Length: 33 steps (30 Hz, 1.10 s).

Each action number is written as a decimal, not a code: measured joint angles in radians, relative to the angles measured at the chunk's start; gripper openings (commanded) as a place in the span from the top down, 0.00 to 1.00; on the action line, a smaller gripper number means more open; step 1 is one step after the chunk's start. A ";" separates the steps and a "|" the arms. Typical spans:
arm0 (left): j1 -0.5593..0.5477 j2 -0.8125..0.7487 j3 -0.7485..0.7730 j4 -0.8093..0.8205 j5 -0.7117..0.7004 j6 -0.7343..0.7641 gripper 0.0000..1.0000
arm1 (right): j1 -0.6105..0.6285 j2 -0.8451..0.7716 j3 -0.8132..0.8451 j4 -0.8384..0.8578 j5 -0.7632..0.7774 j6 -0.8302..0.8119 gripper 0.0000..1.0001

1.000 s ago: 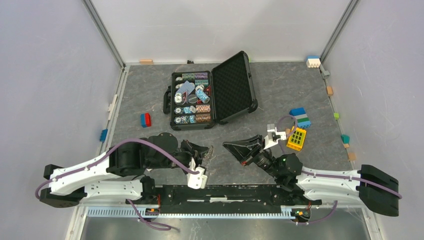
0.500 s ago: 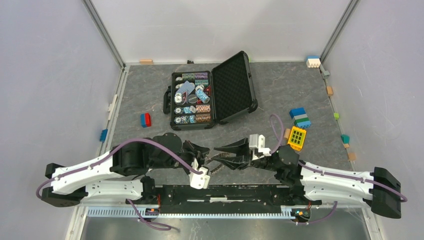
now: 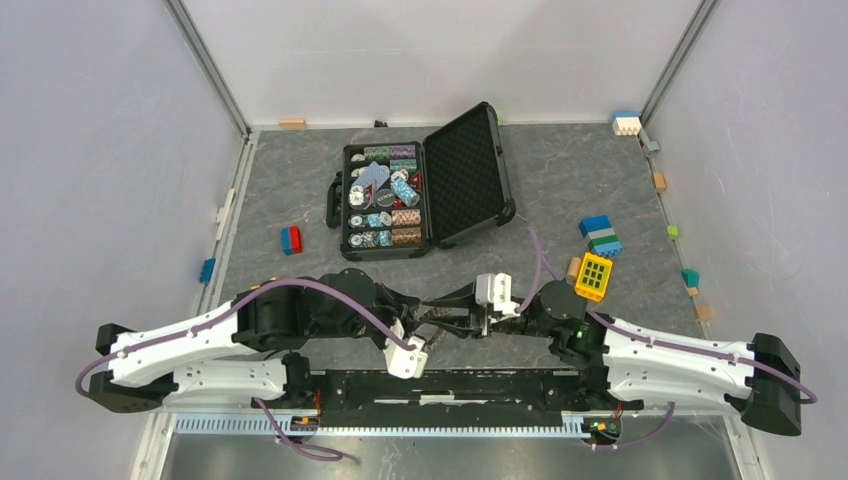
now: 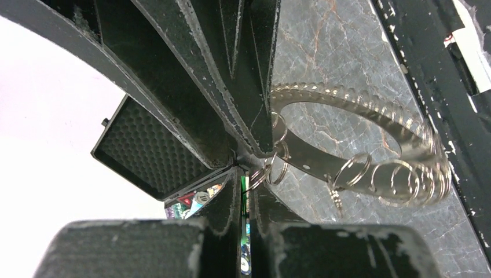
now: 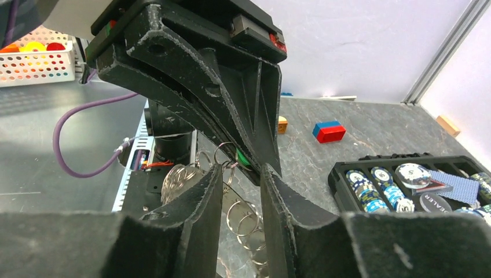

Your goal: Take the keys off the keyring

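The keyring (image 4: pixel 370 145) is a large silver hoop carrying several small split rings, and it hangs by the table's near edge (image 3: pixel 428 338). The split rings bunch along the hoop's far side (image 4: pixel 425 174) and are hard to tell apart. My left gripper (image 4: pixel 246 174) is shut on the thin green tag (image 4: pixel 244 200) joined to the hoop by small rings (image 4: pixel 272 168). My right gripper (image 5: pixel 240 174) is open, tip to tip with the left one. The green tag (image 5: pixel 242 157) and small rings (image 5: pixel 226 155) sit just beyond its fingertips. In the top view the left gripper (image 3: pixel 412 305) and the right gripper (image 3: pixel 440 312) meet.
An open black case (image 3: pixel 463 178) with poker chips (image 3: pixel 380 215) stands at the back middle and shows in the right wrist view (image 5: pixel 394 159). A red-blue block (image 3: pixel 291 239) lies on the left. A yellow-green block (image 3: pixel 594 277) and blue-green blocks (image 3: pixel 602 235) lie on the right.
My right arm has swung left and lowered until its fingers meet the left gripper's tips at the hoop. The left arm has shifted slightly right, still holding the tag.
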 measured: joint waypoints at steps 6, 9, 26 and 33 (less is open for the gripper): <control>0.000 0.016 -0.001 -0.003 -0.027 0.012 0.98 | 0.000 0.021 0.031 -0.050 0.003 0.007 0.65; 0.000 0.023 -0.005 -0.001 -0.035 0.012 0.98 | 0.000 0.023 0.033 -0.076 0.008 0.011 0.66; 0.000 0.022 -0.026 0.028 -0.043 0.012 0.98 | 0.000 -0.008 0.039 -0.159 0.053 0.003 0.69; 0.000 0.022 -0.026 0.027 -0.044 0.012 0.98 | 0.000 0.003 0.039 -0.158 0.043 0.002 0.84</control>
